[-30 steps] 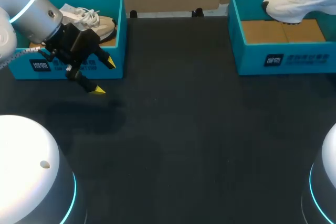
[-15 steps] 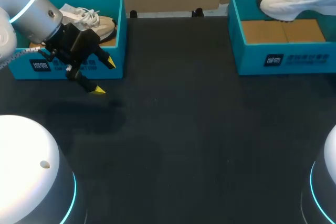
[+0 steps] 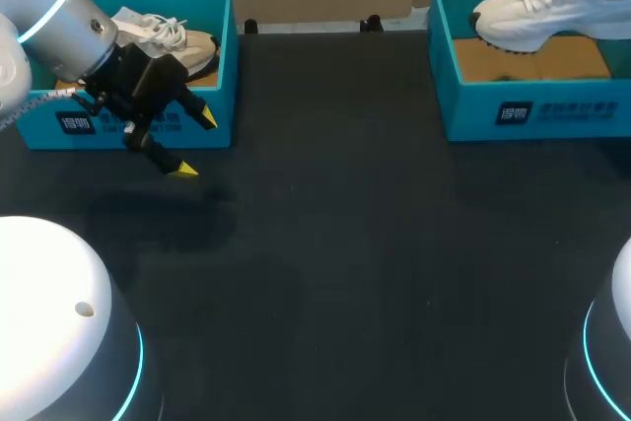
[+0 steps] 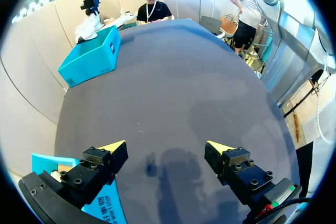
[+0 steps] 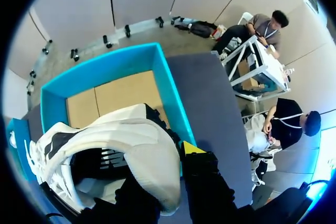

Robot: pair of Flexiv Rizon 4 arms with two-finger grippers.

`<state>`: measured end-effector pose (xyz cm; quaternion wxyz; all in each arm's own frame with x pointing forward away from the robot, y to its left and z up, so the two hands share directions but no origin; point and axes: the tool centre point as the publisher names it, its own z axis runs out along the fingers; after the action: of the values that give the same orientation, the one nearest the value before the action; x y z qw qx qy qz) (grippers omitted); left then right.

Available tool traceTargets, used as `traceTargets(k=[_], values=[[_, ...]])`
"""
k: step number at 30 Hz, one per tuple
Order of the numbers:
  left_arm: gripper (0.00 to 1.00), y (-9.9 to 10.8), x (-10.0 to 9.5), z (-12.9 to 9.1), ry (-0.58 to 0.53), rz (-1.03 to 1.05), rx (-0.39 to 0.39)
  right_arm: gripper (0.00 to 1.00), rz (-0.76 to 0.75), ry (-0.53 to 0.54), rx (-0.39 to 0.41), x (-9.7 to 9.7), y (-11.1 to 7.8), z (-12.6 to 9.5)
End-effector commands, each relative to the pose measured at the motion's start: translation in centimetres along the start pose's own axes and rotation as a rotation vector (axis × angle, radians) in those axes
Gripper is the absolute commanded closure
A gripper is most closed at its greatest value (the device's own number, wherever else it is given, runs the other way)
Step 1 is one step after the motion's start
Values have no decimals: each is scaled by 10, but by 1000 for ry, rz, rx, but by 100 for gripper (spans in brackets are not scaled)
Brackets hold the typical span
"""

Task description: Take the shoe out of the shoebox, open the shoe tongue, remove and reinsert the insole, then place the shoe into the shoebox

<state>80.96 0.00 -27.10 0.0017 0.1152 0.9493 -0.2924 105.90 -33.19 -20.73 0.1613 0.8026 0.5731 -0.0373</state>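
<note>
Head view: white shoe [image 3: 537, 15] hangs above right shoebox [image 3: 532, 105], far right. Step: put-in. L gripper [image 3: 194, 145] spread wide, empty, by left shoebox [image 3: 225, 66]. Box-front labels: print not read.
Left wrist view: nothing between fingers; bare table [image 4: 173, 77] ahead.
Right wrist view: R gripper [image 5: 168, 156] clamps shoe's heel collar. Next, prob.: lower shoe into right shoebox, set down.
</note>
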Motion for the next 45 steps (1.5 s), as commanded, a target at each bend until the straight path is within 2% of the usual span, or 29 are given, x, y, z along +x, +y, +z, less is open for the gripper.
traceTargets(k=[1,12,24,37,45], values=[[0,0,0,0,1,0,-3,100,7,3,1,5,7,12],[0,0,0,0,1,0,-3,100,3,-34,-8,14,13,36],[0,0,0,0,1,0,-3,100,11,-37,13,24,10,62],[0,0,0,0,1,0,-3,100,30,-69,0,21,10,83],[0,0,0,0,1,0,-3,100,26,-69,9,28,9,97]])
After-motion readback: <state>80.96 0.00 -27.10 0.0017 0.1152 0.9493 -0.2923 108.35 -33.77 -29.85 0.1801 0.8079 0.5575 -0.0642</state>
